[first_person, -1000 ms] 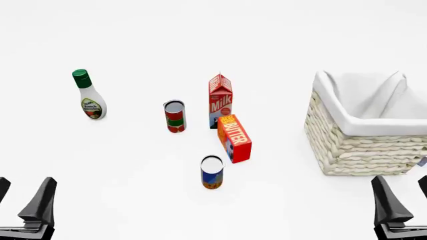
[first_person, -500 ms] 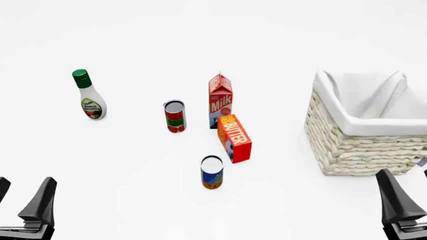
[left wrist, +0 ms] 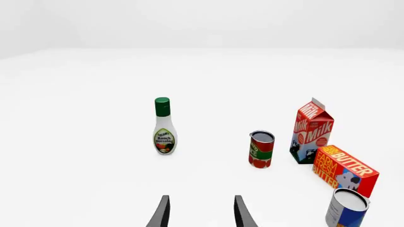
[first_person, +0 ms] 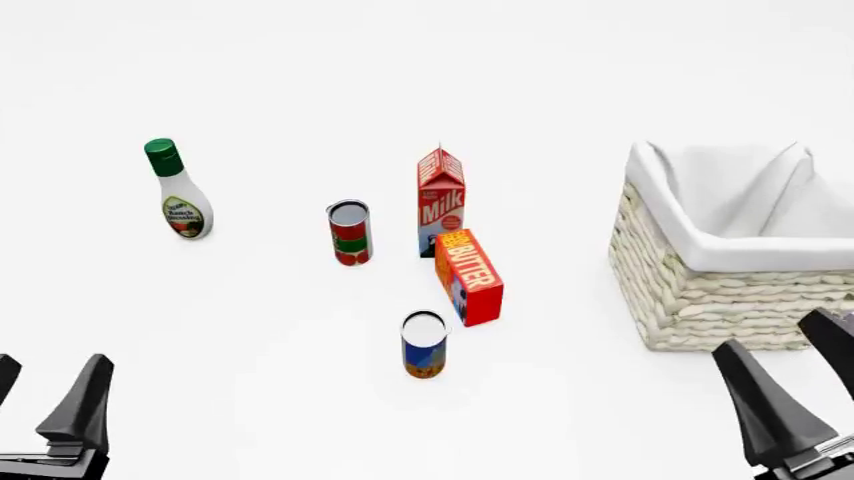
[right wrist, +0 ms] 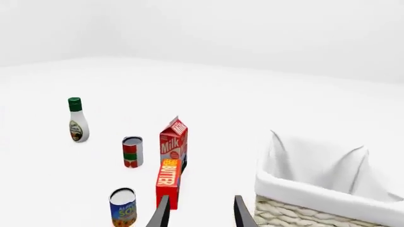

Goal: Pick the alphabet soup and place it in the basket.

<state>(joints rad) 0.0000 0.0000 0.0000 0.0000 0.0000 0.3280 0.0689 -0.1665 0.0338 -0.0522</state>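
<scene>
We see our black two-fingered left gripper (first_person: 47, 395) low at the front view's near-left corner, fingers spread, holding nothing. Our black right gripper (first_person: 794, 375) tilts leftward, likewise spread and empty.

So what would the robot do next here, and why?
Probably swing the right gripper left toward the alphabet soup. It is open and empty beside the basket, and the can stands untouched, upright, in open space just in front of the butter box.

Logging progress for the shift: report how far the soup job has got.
Done: nothing; the alphabet soup stands on the table, outside the basket. In hand: nothing; the right gripper and left gripper are open and empty. Left: grasp, carry and drop the can in.
</scene>
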